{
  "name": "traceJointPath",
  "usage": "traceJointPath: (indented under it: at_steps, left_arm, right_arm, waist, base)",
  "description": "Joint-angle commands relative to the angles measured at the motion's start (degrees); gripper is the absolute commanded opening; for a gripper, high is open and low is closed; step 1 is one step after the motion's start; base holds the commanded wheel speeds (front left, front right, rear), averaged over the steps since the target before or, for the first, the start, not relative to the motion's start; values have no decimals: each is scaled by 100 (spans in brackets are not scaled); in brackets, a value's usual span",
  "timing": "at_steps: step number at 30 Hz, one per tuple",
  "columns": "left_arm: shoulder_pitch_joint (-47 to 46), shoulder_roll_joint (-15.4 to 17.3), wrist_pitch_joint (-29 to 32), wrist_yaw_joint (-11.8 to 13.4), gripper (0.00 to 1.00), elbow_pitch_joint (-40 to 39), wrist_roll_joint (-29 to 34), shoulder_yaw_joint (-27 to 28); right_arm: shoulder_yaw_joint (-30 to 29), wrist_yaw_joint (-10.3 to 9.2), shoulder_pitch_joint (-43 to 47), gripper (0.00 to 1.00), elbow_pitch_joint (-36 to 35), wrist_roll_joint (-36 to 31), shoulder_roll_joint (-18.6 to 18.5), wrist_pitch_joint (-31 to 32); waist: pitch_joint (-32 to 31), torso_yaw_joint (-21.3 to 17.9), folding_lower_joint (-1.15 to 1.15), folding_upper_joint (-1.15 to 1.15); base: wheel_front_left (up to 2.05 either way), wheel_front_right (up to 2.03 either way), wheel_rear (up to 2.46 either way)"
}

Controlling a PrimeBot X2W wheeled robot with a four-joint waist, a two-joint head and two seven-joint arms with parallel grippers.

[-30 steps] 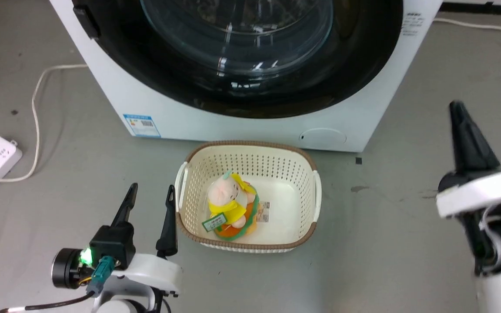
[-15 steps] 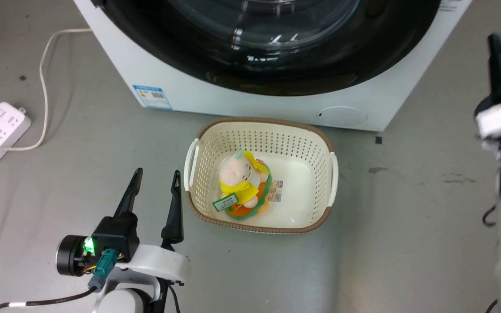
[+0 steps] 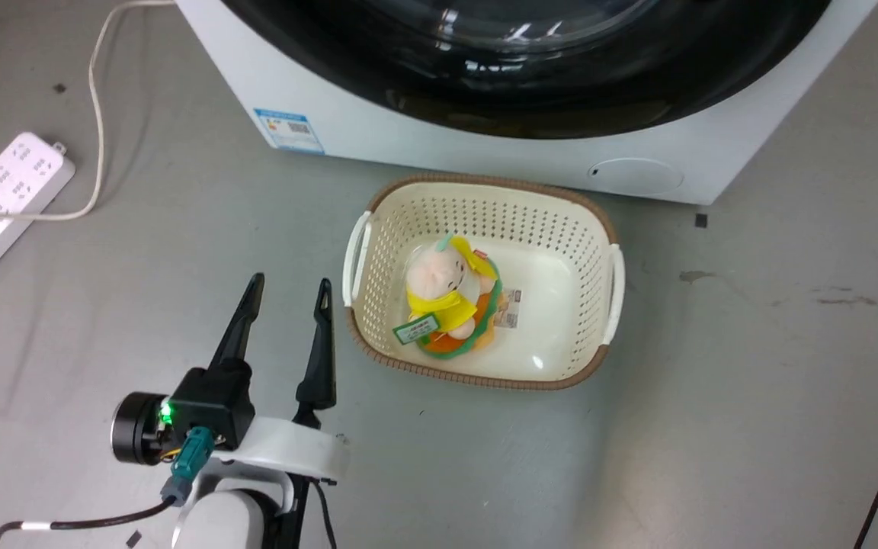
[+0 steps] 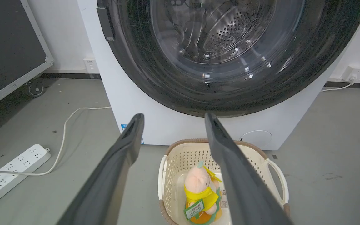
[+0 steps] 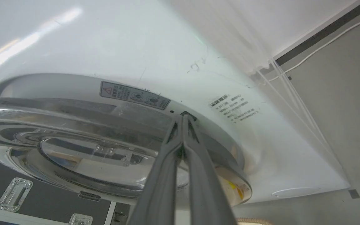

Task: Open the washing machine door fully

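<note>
1. state. the door [image 4: 230, 97] sits against the front of the white machine [image 3: 408, 145]. it looks flush, so it is judged not yet swung out. the right gripper [image 5: 183, 117] has its 2 fingers pressed together with nothing between them, tips at the door's rim where it meets the white front. the left gripper [image 3: 290, 282] hangs wide and empty over the floor, just beside the basket [image 3: 485, 183] and well apart from the door.

2. risks. pinched tips on a glossy curved rim have little purchase and may skid off rather than pry the door out. whether they sit in a true recess cannot be told. the basket, holding a toy [image 3: 447, 297], stands just before the machine and below the door, so a sweeping arm could knock it.

3. views. the right wrist view gives the tip-to-rim detail. the head view crops the door to its lower arc but lays out the floor: power strip [image 3: 8, 179] and cord [image 3: 96, 114]. the left wrist view adds the drum [image 4: 230, 34] behind the glass and a dark block [image 4: 105, 23] on the rim. hinge or handle, cannot tell.
</note>
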Motion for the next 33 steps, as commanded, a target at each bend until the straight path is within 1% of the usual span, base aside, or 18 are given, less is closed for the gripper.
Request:
traceJointPath:
  at_steps: [1,11,19,27,33]
  left_arm:
    - [-99,7,-66,46,100,-14,-40,-52]
    - [-207,8,-185,99,100,26,-144,-215]
    - [-319,9,-281,142,100,48,-233,-362]
    - [-343,9,-377,172,100,106,-255,-415]
    - [-269,10,-449,149,100,187,-237,-449]
  right_arm:
    - [-62,7,-323,0,248,139,-72,140]
    - [-213,7,-1491,0,1615,357,-494,996]
    - [-478,6,-2233,0,2318,701,-707,1560]
    - [-689,6,-2228,0,2832,939,-866,2260]
    - [-913,6,-2014,0,3190,1228,-820,2656]
  waist:
    - [68,55,-1,0]
    - [315,277,-1,0]
    - [493,417,-1,0]
    - [369,504,-1,0]
    - [66,477,-1,0]
  base:
    - [0,0,0]
    - [0,0,0]
    - [0,0,0]
    - [0,0,0]
    - [0,0,0]
